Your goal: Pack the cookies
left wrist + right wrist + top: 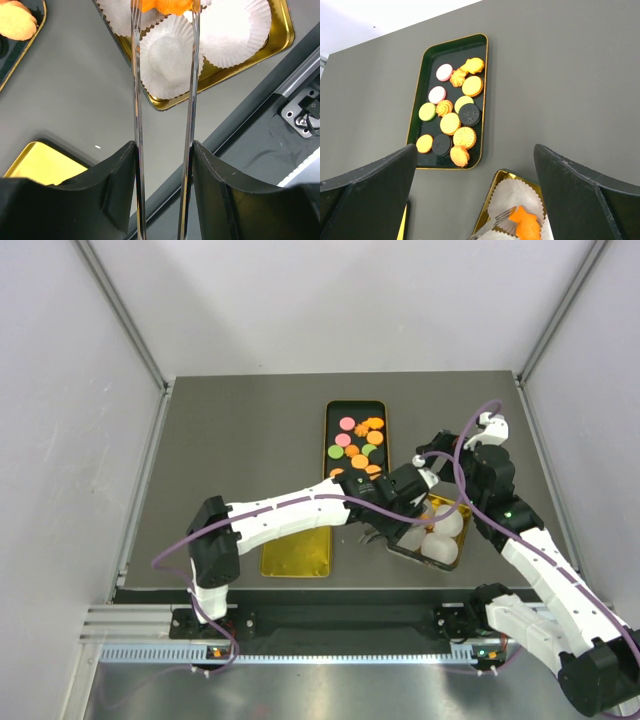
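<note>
Several cookies (358,440) in orange, pink, green and black lie in a black tray (328,440), also in the right wrist view (452,122). My left gripper (402,492) holds metal tongs (136,100), and the tong tips pinch an orange cookie (170,5) above white paper cups (167,60) in a gold tin (280,42). The right wrist view shows that cookie (526,224) over a cup. My right gripper (435,453) hangs open and empty (475,150) above the tin's far end.
A yellow lid (296,555) lies left of the tin (455,555) near the table's front edge. The black tray's corner shows in the left wrist view (40,20). White walls enclose the table on three sides.
</note>
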`<state>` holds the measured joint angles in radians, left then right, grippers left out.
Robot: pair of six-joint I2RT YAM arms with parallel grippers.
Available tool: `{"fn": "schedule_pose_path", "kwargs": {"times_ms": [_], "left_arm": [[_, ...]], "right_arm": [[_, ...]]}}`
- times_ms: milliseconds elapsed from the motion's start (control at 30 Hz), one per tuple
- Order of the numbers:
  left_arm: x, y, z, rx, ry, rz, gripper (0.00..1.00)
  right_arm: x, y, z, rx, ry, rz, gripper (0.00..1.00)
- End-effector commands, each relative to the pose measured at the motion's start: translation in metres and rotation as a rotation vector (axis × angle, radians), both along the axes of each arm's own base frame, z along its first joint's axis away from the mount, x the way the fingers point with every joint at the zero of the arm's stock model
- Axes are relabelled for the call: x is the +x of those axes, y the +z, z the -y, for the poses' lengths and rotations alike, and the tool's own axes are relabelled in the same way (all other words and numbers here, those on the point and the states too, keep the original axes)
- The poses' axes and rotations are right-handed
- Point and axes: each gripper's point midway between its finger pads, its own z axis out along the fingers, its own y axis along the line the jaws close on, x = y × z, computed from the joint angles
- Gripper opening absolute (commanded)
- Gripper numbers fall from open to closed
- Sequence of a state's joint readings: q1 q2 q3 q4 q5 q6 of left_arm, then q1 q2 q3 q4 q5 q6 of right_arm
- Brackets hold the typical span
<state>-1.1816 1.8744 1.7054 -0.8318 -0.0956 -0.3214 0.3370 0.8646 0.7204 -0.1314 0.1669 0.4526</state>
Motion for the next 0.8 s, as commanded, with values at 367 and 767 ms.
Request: {"fn": "schedule_pose_path", "kwargs": {"times_ms": [367,767], "left_arm": [[0.019,0.007,0.002,0.019,0.037,0.064,0.52],[0.029,0.002,-0.004,0.037,0.079,0.07,0.52]], "right_arm": [[0.002,0.023,0.001,0.016,0.0,0.064,1.0],[0.001,0.023,0.001,0.018,0.001,0.065,1.0]]}}
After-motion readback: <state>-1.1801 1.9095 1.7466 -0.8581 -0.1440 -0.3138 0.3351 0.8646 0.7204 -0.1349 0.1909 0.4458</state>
